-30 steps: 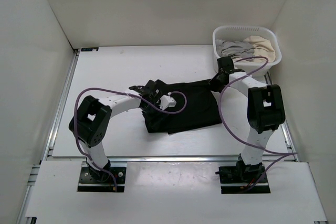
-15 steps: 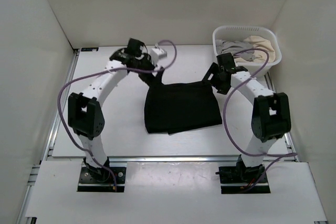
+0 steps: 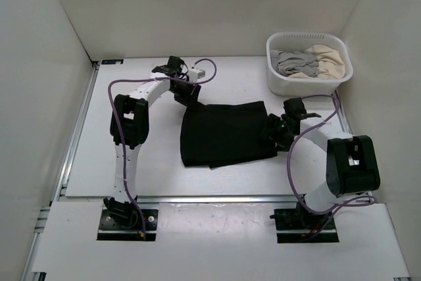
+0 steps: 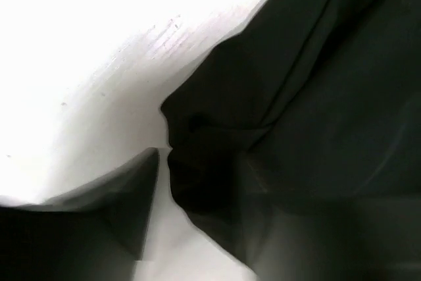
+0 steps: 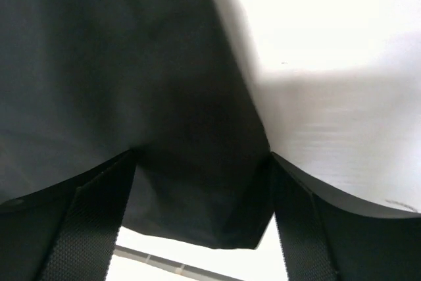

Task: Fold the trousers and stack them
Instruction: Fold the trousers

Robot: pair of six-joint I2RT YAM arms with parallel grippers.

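Across the middle of the table [image 3: 131, 156] the trousers [image 3: 227, 135] now lie flat and folded, the corner lifted moments ago set down. The left pincer [image 3: 186, 94] has sunk to that far-left corner, half open and closing; the right pincer [image 3: 272, 133], spread apart, straddles the right edge. Another fold likely follows.

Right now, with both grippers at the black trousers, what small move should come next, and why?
Probably close the right gripper on the trousers: its fingers stand apart with the cloth's edge between them, not yet pinched.
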